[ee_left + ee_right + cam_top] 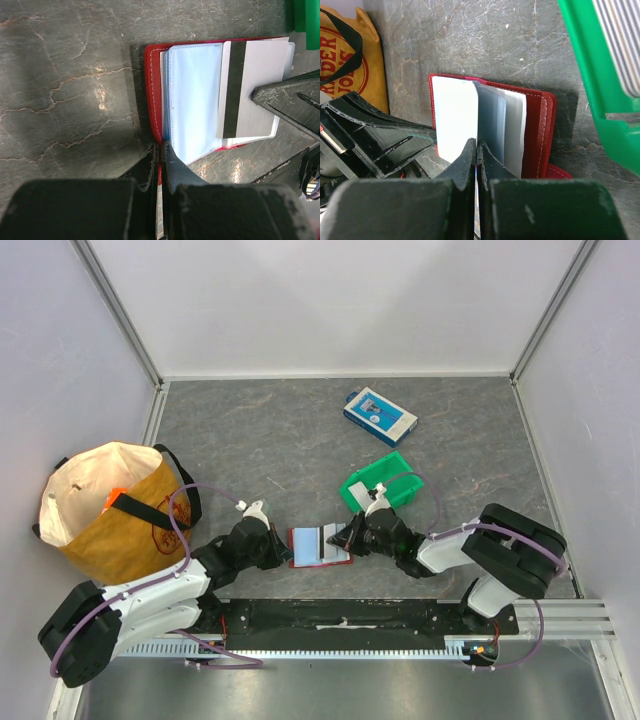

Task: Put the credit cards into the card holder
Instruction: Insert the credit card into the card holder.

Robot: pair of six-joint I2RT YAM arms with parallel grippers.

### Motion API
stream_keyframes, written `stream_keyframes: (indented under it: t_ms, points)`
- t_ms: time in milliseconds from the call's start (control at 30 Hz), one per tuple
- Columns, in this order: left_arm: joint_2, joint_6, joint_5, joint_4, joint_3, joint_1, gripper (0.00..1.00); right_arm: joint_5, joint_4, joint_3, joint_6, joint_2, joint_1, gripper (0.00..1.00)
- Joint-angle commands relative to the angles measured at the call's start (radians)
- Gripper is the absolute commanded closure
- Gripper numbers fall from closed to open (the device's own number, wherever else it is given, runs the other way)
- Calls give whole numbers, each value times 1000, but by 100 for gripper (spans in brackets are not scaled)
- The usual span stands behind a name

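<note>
The wallet (pixel 305 548) lies open on the table (pixel 250 430), just in front of the green bin (pixel 590 75) and a little to its left, toward the arm bases. Its red cover is spread flat, and pale clear sleeves fan up from the middle.

The left gripper (pixel 161 150) reaches the wallet from the side away from the bin. Its fingers are pressed together on one edge of the red cover. A thin strip of red and white shows between them.

The right gripper (pixel 476 147) comes in from the bin's side, with the bin just beside it. Its fingers are closed tight on a card (pixel 255 90). In the right wrist view the card shows only as a thin pale line between the pads. In the left wrist view it is a light grey card with a dark stripe across it. It lies over the sleeves on the half of the wallet nearer the bin. The fingers reach in over the wallet's edge to hold it. Whether any of it sits inside a sleeve I cannot tell.

Inside the bin a grey ridged thing (pixel 620 45) shows at the corner of the right wrist view, too close to make out.

A blue-and-white box (pixel 380 415) lies beyond the bin, farther from the arms. A yellow bag (pixel 110 515) with black straps stands well to the bin's left.
</note>
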Motion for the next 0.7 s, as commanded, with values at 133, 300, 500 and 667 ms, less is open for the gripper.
stream_keyframes:
  t_ms: [133,300,500,667]
  points:
    - [23,-10,-18,10,-6,-2,98,-14,99,-40,55,45,33,100]
    - [17,-23,-28,6,-6,-2,98,-3,86,-51,74,37,58,100]
    - [6,-36,-39,-10,-8,-4,98,5,24,-53,78,8,64,100]
    - [3,-36,-37,-12,-8,-4,98,5,-34,-19,74,25,69,100]
